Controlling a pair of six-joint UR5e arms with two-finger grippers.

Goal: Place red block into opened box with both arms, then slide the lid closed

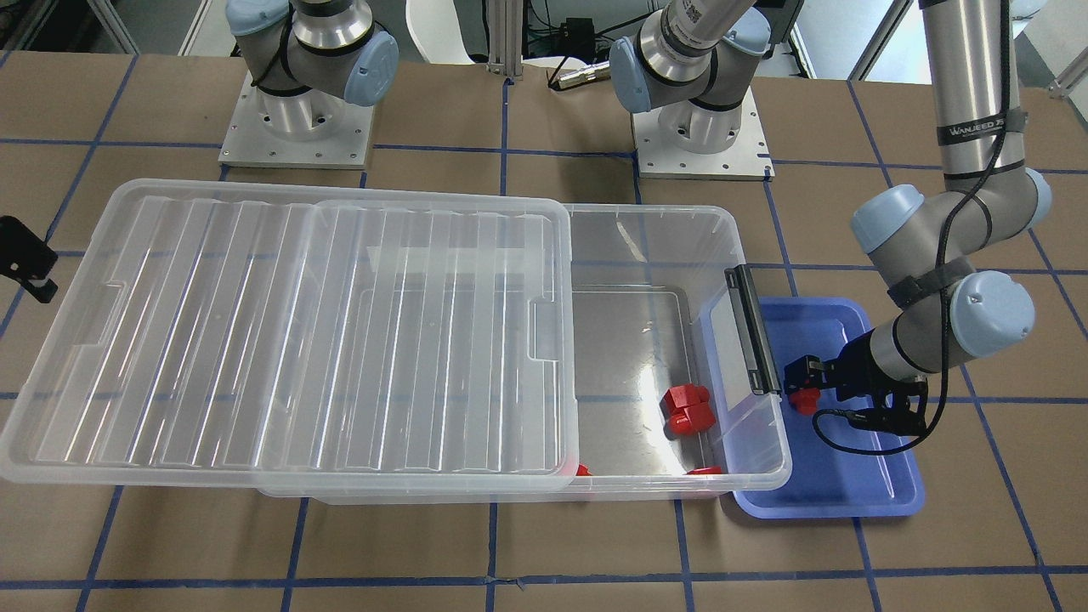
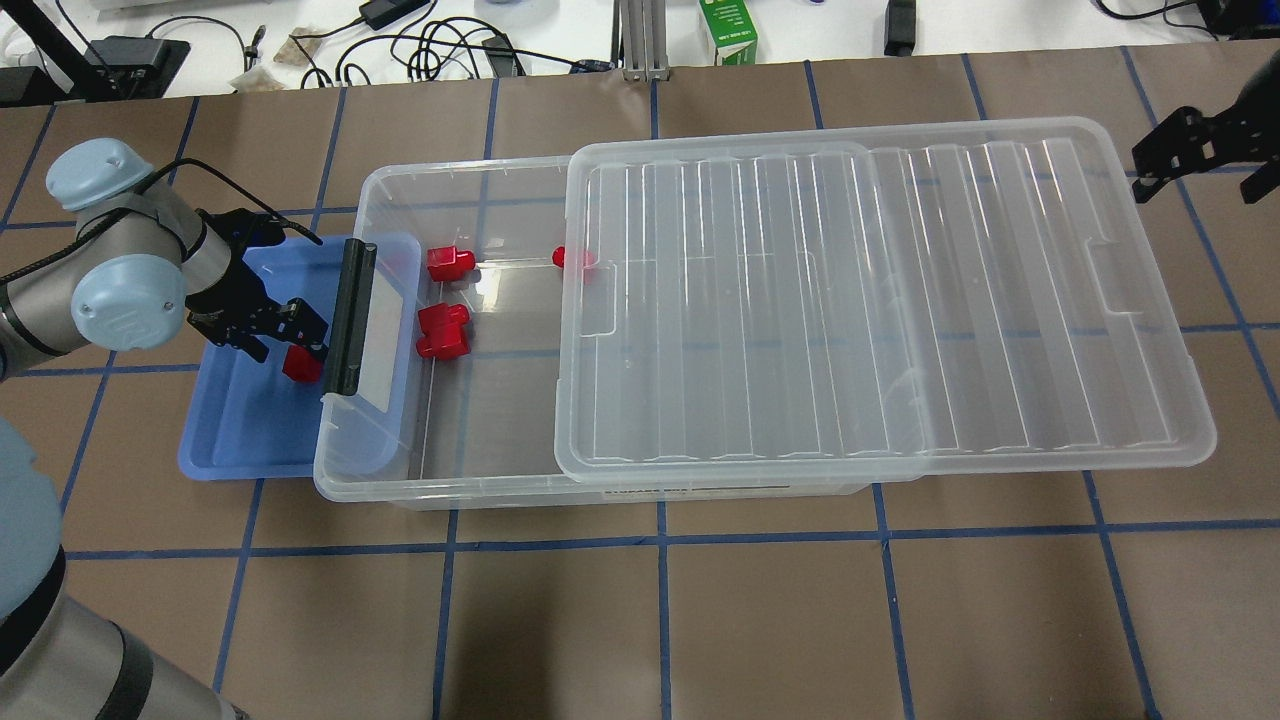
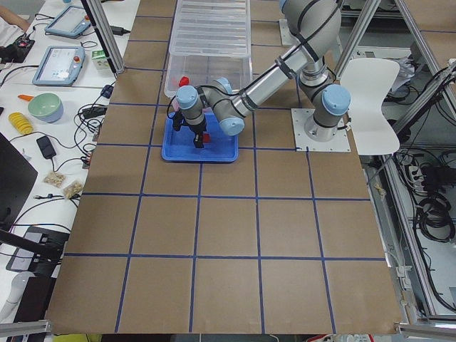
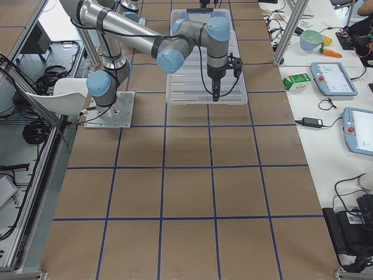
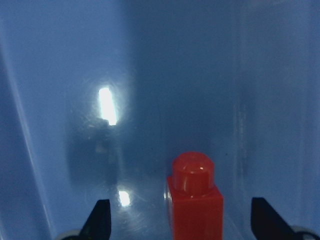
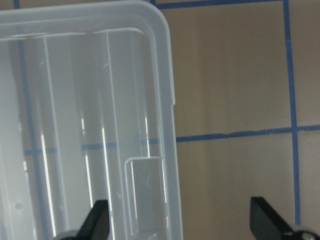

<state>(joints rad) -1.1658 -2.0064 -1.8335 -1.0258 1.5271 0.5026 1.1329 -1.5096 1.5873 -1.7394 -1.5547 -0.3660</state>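
The red block (image 5: pixel 195 200) lies in the blue tray (image 2: pixel 230 440), stub sideways, between the spread fingers of my open left gripper (image 2: pixel 295 350). In the front-facing view the block (image 1: pixel 801 398) shows just under the left gripper (image 1: pixel 803 382). The clear box (image 2: pixel 450 490) lies beside the tray, its black handle (image 2: pixel 350 315) at that end. The ribbed lid (image 2: pixel 880 300) covers most of the box and overhangs its far end. My right gripper (image 2: pixel 1195 185) hangs open by the lid's overhanging end, holding nothing; the right wrist view shows the lid's corner (image 6: pixel 150 30) below it.
Three other red pieces lie in the box's uncovered end (image 2: pixel 450 263) (image 2: pixel 443 332) (image 2: pixel 560 257). Cables and a green carton (image 2: pixel 728 30) sit beyond the table's far edge. Both arm bases (image 1: pixel 293 127) (image 1: pixel 701 136) stand behind the box.
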